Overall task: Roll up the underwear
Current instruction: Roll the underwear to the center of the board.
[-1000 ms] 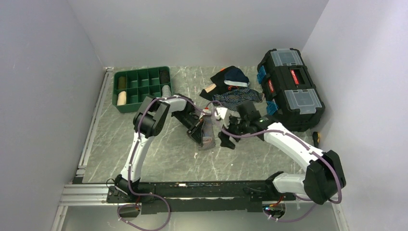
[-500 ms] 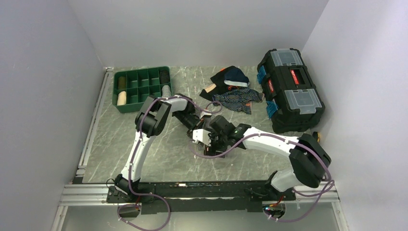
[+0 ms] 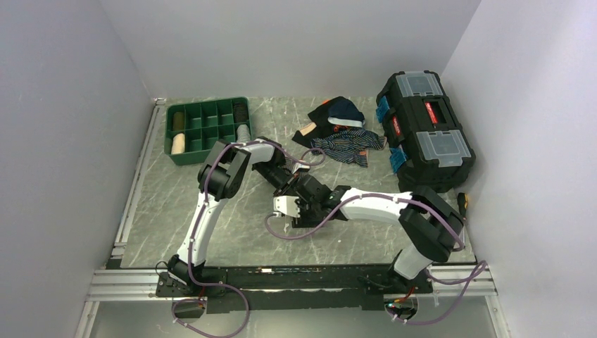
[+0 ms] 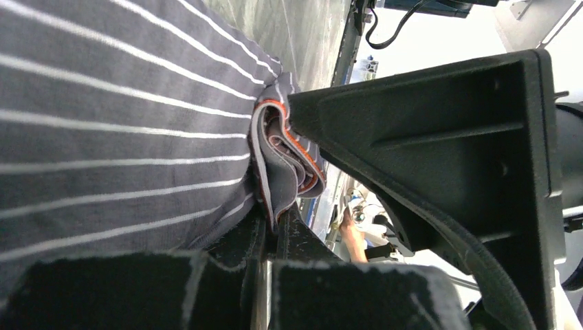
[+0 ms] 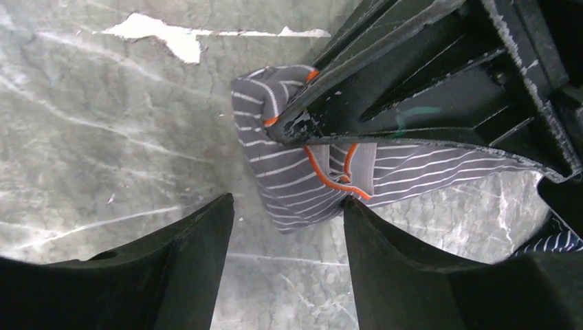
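Fingers (image 5: pixel 185 261) of the right gripper (image 5: pixel 285 227) stand apart on either side of the near end of the underwear (image 5: pixel 289 179), a grey, white-striped bundle with orange trim lying mid-worktop (image 3: pixel 211 225). Just beyond, the left gripper (image 5: pixel 292 127) is clamped on its folded edge. Farther back, a garment pile (image 3: pixel 341 130) lies near the far edge and a green tray (image 3: pixel 208 102) sits toward the far left corner.

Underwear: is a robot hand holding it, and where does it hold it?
Yes. The left gripper pinches the underwear at its folded, orange-trimmed edge. The right gripper is open, holding nothing.
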Tool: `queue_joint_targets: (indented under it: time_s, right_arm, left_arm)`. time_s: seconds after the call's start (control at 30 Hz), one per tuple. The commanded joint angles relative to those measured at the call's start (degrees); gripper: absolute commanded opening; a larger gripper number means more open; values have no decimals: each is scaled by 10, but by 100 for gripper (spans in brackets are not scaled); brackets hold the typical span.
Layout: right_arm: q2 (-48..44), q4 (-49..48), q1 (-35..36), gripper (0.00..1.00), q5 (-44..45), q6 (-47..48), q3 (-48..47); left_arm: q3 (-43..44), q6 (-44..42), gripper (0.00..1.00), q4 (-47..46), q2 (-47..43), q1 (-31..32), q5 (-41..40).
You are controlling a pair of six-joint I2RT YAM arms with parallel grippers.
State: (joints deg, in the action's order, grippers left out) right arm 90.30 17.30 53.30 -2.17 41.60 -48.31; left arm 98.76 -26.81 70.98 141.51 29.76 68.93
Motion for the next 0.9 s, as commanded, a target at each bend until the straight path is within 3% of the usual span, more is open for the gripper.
queue_joint_targets:
  time_s: [0.0,0.2,0.47,0.87]
  right_arm:
    - [31,-39,1,60,17,17,-14]
    - [65,-36,-5,48,13,23,-15]
    - [77,36,-28,29,-52,13,-23]
    - [85,143,-68,1,-176,3,-47]
  left_arm:
    - [13,-9,0,-12,13,1,-17]
    - [12,-14,0,-10,11,1,-23]
    - [0,1,0,-31,-10,1,-47]
    - [-21,26,37,-65,-53,-31,-67]
